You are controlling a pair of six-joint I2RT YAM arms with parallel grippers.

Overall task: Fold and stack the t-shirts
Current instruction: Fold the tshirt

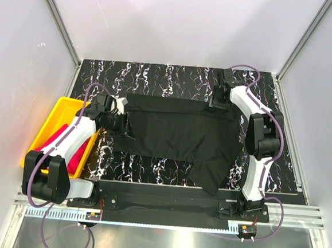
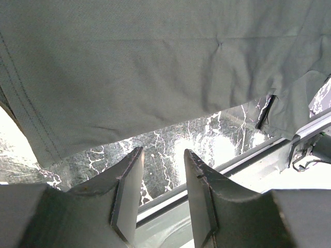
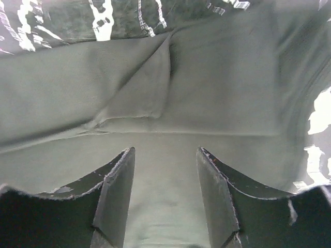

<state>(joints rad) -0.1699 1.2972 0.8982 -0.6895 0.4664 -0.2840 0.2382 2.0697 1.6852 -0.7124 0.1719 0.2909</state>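
Note:
The black t-shirt [image 1: 182,134] lies spread on the marbled black table, with one flap hanging toward the near right. The pink t-shirt [image 1: 66,145] lies in the yellow tray. My left gripper [image 1: 127,125] is open and empty at the black shirt's left edge; its wrist view shows the shirt [image 2: 155,67] just beyond the fingertips [image 2: 135,160] and bare table between them. My right gripper [image 1: 220,101] is open over the shirt's far right edge; in its wrist view a small folded corner [image 3: 139,95] lies ahead of the fingertips [image 3: 126,160].
The yellow tray [image 1: 58,111] stands at the left edge of the table, beside my left arm. White walls close in the sides and back. A metal rail [image 1: 166,198] runs along the table's near edge.

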